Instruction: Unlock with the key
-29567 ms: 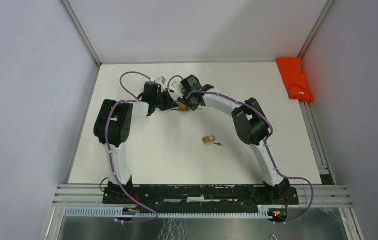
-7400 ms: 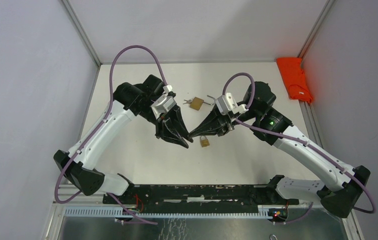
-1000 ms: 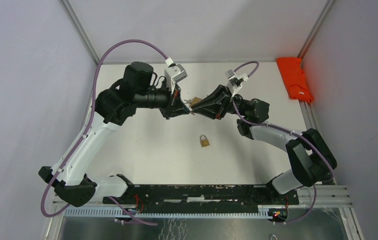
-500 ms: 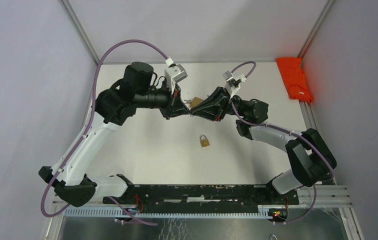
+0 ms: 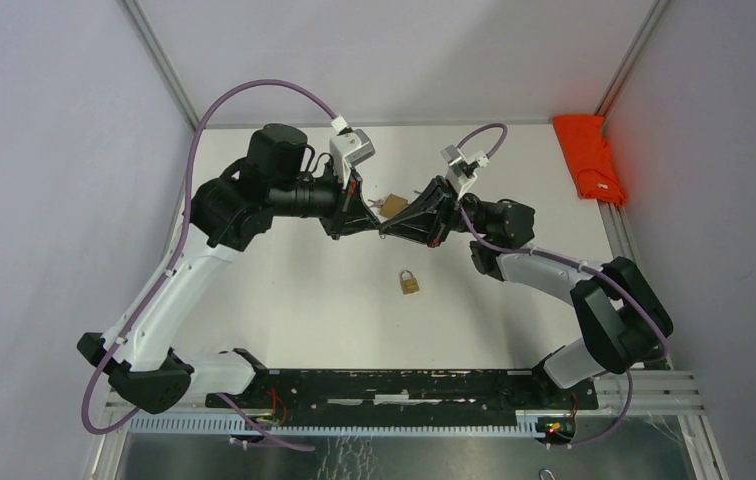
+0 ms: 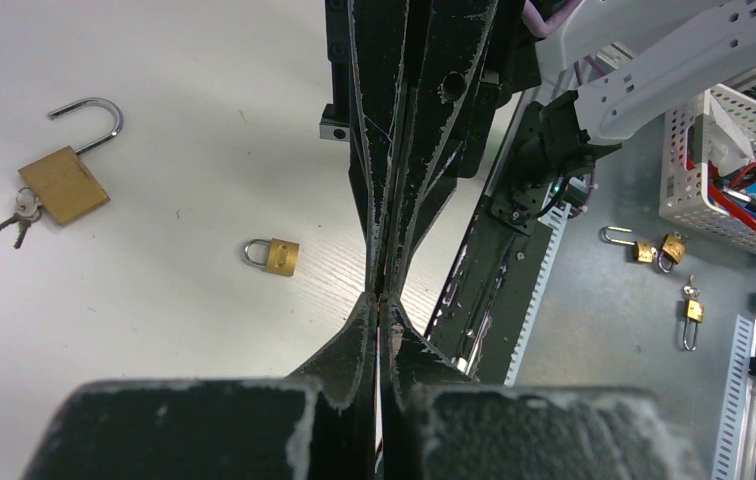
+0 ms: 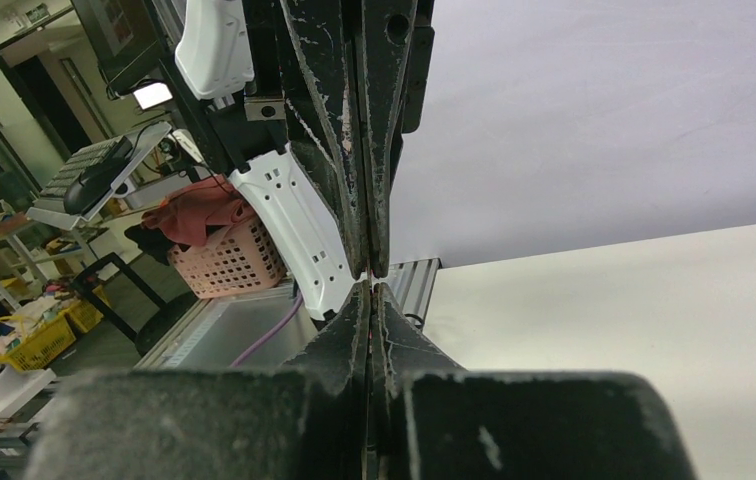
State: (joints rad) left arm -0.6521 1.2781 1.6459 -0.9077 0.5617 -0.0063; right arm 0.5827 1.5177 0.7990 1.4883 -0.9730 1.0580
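White tabletop [image 5: 304,300] lies under two grippers meeting tip to tip; the left gripper [image 6: 379,300] has its jaws pressed together, the right gripper [image 7: 369,286] likewise, and I cannot tell whether either pinches anything. Just behind the tips lies a large padlock [image 6: 62,185], shackle swung open, keys [image 6: 16,215] touching it; a small padlock [image 6: 274,256], shackle closed, lies nearer the bases. An orange cloth [image 5: 589,158] sits far right.
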